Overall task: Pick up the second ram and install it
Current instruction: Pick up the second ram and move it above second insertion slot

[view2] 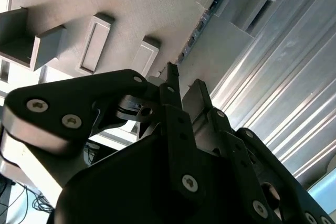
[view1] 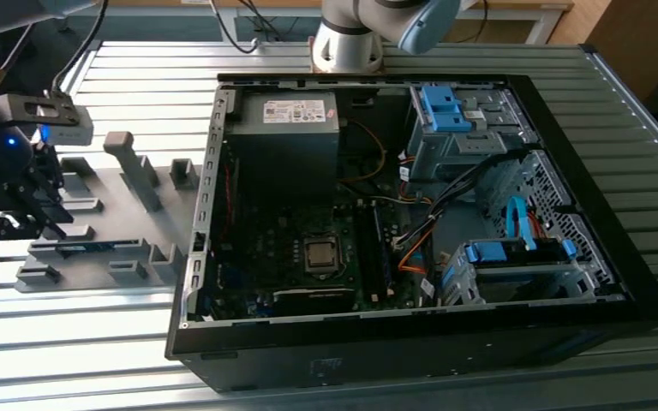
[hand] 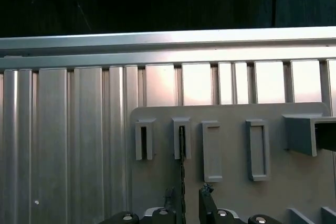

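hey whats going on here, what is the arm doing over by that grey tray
The robot arm's gripper is down at the grey holder tray beside the open computer case. The second ram sits on edge in the tray, and the gripper's open fingers stand either side of it, not closed on it. It is not yet lifted.

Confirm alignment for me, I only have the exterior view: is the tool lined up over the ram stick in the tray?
Observer: Yes. In the first wrist view the ram stick stands on edge in the tray and runs between the tool's fingertips.
Operator: Closed on it?
Observer: No. That view shows a gap between the stick and one fingertip.
Operator: Centred along it?
Observer: Can't confirm. In the second wrist view most of its visible length stretches beyond the fingertips.
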You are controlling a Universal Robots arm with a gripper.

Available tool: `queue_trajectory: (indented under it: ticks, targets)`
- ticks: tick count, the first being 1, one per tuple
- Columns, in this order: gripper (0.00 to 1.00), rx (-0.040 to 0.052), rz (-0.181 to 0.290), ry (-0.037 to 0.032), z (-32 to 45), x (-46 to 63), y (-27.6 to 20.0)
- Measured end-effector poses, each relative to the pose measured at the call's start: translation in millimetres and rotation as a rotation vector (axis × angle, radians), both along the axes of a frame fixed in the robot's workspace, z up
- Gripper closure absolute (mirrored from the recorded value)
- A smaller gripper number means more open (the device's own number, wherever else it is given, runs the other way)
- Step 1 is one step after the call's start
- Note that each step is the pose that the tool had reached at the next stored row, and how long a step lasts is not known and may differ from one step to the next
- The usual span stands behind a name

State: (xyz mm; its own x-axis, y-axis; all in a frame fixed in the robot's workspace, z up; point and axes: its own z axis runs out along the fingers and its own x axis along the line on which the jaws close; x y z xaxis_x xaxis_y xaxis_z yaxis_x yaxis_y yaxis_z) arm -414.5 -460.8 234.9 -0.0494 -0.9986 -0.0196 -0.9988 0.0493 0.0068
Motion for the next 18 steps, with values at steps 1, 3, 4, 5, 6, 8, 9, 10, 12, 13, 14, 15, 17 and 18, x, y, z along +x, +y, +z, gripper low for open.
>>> queue_trajectory:
  ticks: [1,3,4,5,6,8,9,10,12,13,14,15,17,18]
  targets:
    - [0.69,0.0000,0.001,-0.0002,-1.6,0.0,0.0]
    - [0.69,0.0000,0.002,-0.0002,-4.4,0.0,0.0]
    - [0.69,0.0000,0.003,-0.0002,-5.8,0.0,0.0]
    - [0.69,-0.0001,0.005,-0.0002,-7.1,0.0,0.0]
    - [0.69,-0.0001,0.007,-0.0002,-8.3,0.0,-0.1]
    - [0.69,0.0000,0.014,-0.0002,-10.6,0.0,-0.4]
    - [0.69,0.0000,0.016,-0.0002,-12.0,0.0,-0.7]
    - [0.69,0.0000,0.017,-0.0002,-13.2,0.0,-1.0]
    - [0.69,-0.0001,0.022,-0.0001,-16.0,0.0,-1.7]
    - [0.69,0.0000,0.026,-0.0003,-17.4,0.0,-1.9]
    - [0.69,0.0000,0.029,-0.0005,-18.7,-0.1,-2.0]
    - [0.69,0.0000,0.032,-0.0008,-20.0,0.0,-2.1]
    - [0.69,0.0000,0.037,-0.0012,-22.7,0.0,-2.1]
    - [0.69,0.0000,0.039,-0.0014,-24.0,0.0,-2.2]
